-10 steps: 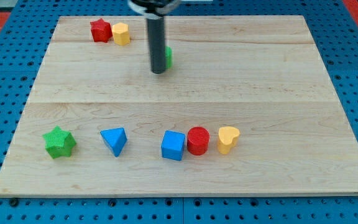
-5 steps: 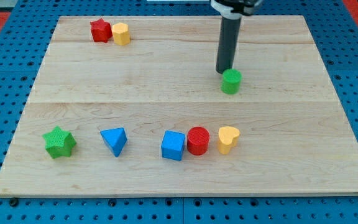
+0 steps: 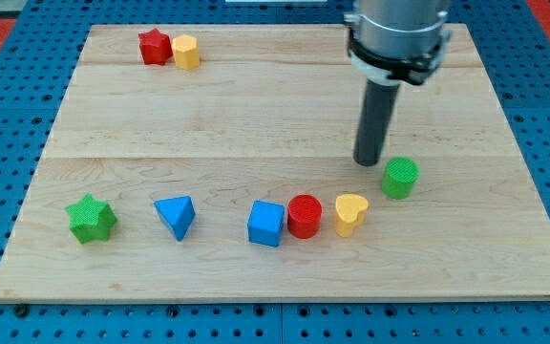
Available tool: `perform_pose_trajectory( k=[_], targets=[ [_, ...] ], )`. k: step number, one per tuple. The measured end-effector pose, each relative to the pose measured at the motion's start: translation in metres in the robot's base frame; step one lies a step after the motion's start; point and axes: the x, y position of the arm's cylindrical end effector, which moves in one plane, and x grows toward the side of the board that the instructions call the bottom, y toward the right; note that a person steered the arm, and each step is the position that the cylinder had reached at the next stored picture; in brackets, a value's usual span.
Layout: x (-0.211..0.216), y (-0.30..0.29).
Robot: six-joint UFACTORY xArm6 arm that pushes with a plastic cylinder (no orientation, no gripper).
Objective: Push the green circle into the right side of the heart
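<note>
wooden board [image 3: 256, 124], blue pegboard [image 3: 8, 143], perhaps a table

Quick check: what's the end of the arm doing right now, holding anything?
No claw: my tip holds nothing. It sits just up-left of the green circle, which lies up-right of the yellow heart, a small gap between them.

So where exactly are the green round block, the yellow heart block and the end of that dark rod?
Green circle block [image 3: 400, 177], camera view: middle of its side face.
Yellow heart block [image 3: 350, 213], camera view: centre of the block.
My tip [image 3: 368, 161], camera view: very bottom of the dark rod, just up-left of the green circle.
</note>
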Motion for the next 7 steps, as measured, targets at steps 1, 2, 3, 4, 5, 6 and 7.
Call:
perform_pose_trajectory(
  k=[1,2,3,4,5,6,7],
  targets=[
    [0.011,0.019],
    [0.016,0.038],
    [0.000,0.040],
    [0.017,0.089],
    [0.044,0.098],
    [0.038,0.098],
    [0.012,0.064]
  ],
)
